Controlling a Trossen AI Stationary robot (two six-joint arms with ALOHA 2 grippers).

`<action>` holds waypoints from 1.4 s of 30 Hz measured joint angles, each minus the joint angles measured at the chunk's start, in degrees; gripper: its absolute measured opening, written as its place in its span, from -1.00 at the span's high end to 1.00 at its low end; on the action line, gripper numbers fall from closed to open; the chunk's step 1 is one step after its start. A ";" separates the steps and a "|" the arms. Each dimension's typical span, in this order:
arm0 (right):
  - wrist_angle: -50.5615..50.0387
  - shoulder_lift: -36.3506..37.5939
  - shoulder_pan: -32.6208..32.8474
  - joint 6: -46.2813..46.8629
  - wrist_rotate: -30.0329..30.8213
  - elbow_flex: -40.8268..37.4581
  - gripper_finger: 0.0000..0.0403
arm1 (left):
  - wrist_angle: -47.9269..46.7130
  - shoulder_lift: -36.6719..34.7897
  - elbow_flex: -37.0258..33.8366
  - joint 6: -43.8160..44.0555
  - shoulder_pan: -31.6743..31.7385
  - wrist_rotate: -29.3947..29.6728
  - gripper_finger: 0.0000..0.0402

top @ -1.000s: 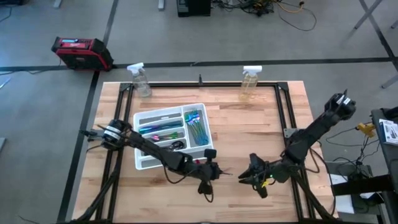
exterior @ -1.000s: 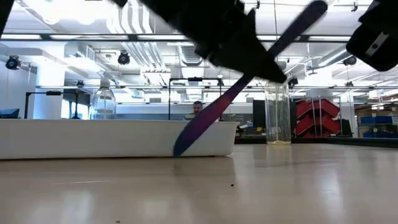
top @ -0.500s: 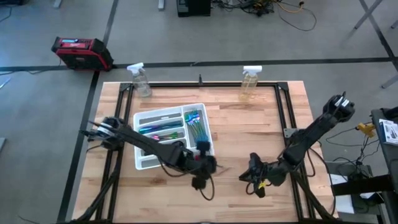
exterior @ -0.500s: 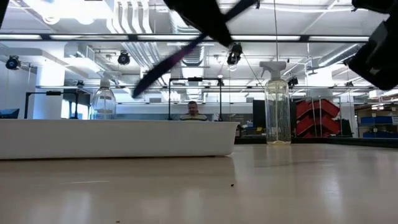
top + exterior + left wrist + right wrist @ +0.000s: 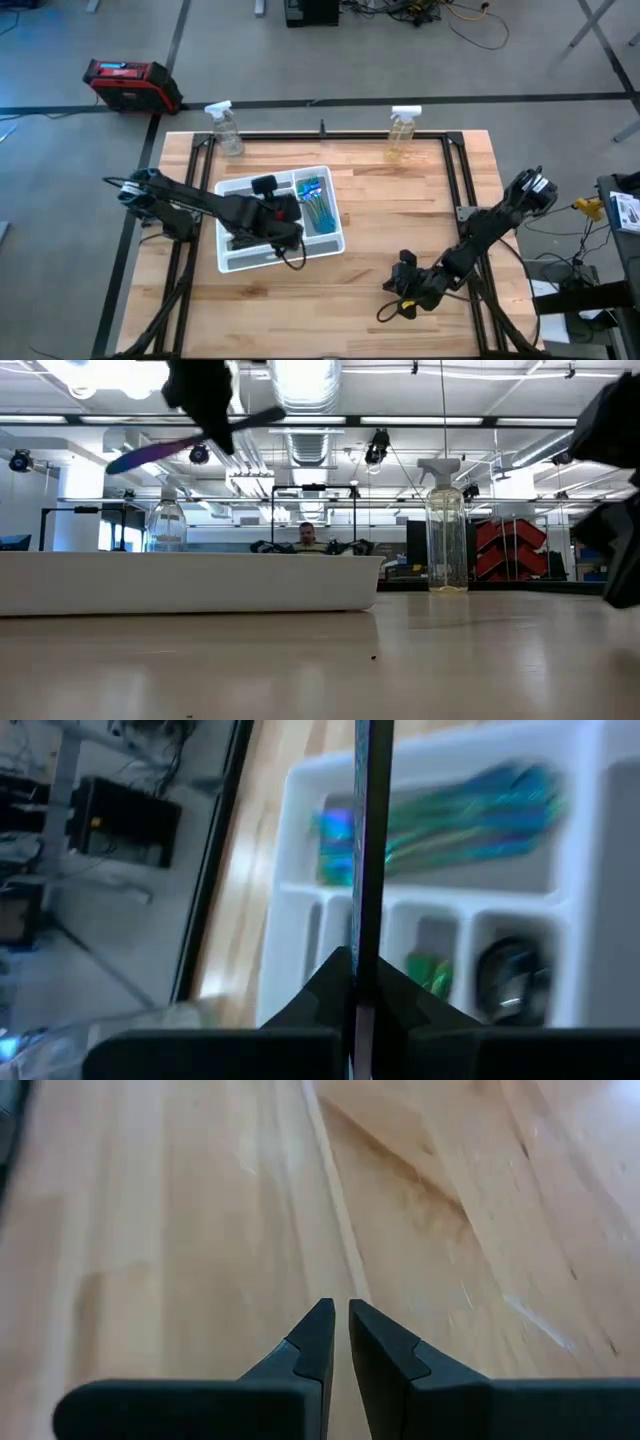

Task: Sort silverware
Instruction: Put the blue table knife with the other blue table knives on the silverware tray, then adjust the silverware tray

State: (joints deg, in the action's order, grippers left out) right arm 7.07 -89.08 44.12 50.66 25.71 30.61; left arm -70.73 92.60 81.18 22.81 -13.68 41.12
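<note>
Over the white tray [image 5: 232, 262] at the centre left of the high view, the left gripper [image 5: 283, 222] hangs with its fingers [image 5: 335, 982] clenched on a slim utensil [image 5: 368, 850]. From the left wrist view, this utensil runs straight out from between the fingertips, above the tray's compartments. From the low view it shows as a purple-blue strip [image 5: 170, 448] held nearly level, well above the tray's long white wall [image 5: 190, 582] in the upper left of the frame. More silverware [image 5: 316, 205] lies in the tray: a teal and blue bunch in the right-hand compartment and another bunch [image 5: 252, 206] in the long slots beside it.

Toward the lower right of the high view, the right gripper [image 5: 397, 297] sits low over bare wood of the counter [image 5: 400, 210], well apart from the tray. Its fingers [image 5: 318, 1342] are almost together with only a thin slit between them, grasping nothing.

Two clear spray bottles [image 5: 225, 128] [image 5: 404, 131] stand at the counter's far edge.
</note>
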 joint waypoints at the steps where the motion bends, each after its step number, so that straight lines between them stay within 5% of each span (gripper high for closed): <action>1: 0.24 -0.88 0.00 0.66 0.00 0.00 0.88 | 1.10 -0.64 -2.08 -1.09 1.17 0.01 1.00; 13: 4.31 -4.64 0.00 4.44 1.29 0.10 0.88 | 29.32 -2.37 -29.05 -12.65 16.34 -1.58 1.00; 19: 4.57 -4.61 -0.02 3.94 1.72 0.07 0.87 | 39.44 -2.79 -36.60 -12.60 20.08 -5.08 1.00; 25: 4.98 -4.46 -1.07 6.04 2.26 0.02 0.88 | 40.18 -2.85 -37.04 -12.24 20.19 -5.08 0.91; 31: 5.00 -3.81 -2.16 8.63 1.79 0.69 0.79 | 36.89 -3.26 -34.92 -13.32 20.36 -7.45 0.62; 36: 5.19 -2.23 -2.16 4.93 0.75 2.44 0.69 | 30.29 -4.77 -31.71 -11.90 19.68 -9.84 0.39; 42: 5.22 -1.45 -2.72 -3.42 0.81 4.93 0.58 | 34.87 -5.74 -31.98 -11.37 19.34 -15.49 0.27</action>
State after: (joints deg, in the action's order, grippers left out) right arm 12.29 -90.52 41.40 47.24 26.52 35.54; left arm -35.86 86.86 49.21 11.44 5.66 25.64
